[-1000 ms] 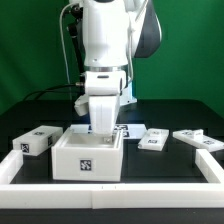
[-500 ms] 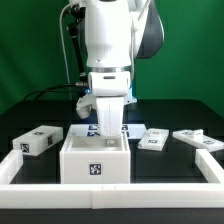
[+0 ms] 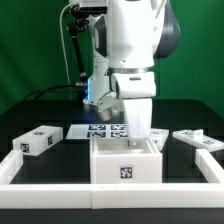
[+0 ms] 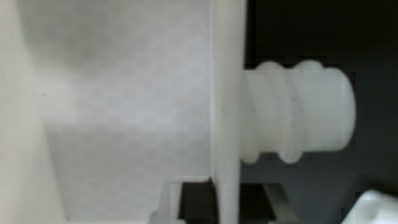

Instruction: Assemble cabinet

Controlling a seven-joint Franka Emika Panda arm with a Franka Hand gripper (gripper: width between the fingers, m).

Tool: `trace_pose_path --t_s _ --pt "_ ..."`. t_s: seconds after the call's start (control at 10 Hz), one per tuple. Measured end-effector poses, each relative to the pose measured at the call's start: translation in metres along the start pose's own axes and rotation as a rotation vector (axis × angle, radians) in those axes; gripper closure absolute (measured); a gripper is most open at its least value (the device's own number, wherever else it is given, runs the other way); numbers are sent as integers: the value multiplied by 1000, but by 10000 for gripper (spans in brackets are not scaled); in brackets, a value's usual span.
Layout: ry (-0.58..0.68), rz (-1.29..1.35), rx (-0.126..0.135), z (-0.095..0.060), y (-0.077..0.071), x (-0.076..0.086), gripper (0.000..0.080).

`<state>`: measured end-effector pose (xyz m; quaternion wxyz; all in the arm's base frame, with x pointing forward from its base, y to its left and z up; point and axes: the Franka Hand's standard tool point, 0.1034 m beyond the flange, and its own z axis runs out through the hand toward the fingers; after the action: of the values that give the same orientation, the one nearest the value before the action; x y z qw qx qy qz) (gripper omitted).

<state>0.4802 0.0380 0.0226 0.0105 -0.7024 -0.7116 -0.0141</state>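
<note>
The cabinet body (image 3: 127, 162), a white open-topped box with a tag on its front, stands at the front of the black table, right of centre. My gripper (image 3: 138, 136) reaches down into it and is shut on its wall. In the wrist view the thin white wall (image 4: 226, 90) runs between my dark fingers (image 4: 267, 198), with a ribbed white round part (image 4: 302, 108) beside it. A white tagged block (image 3: 37, 140) lies at the exterior view's left. A flat tagged panel (image 3: 197, 138) lies at the right. A smaller tagged piece (image 3: 158, 141) shows just behind the body.
The marker board (image 3: 97, 130) lies on the table behind the cabinet body. A low white rim (image 3: 60, 194) bounds the table at the front and sides. A green backdrop and cables stand behind the arm.
The arm has moved to the exterior view's right, carrying the cabinet body with it along the front rim. The body now hides part of the small piece behind it.
</note>
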Motion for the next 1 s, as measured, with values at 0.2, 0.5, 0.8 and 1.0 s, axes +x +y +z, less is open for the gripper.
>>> trace_pose_path --t_s 0.2,0.5,0.8,1.0 --pt "6 -10 5 1 14 24 765" --pt "14 23 3 0 31 54 765" --pt "19 42 8 0 42 78 765" --pt "16 47 14 0 43 78 765"
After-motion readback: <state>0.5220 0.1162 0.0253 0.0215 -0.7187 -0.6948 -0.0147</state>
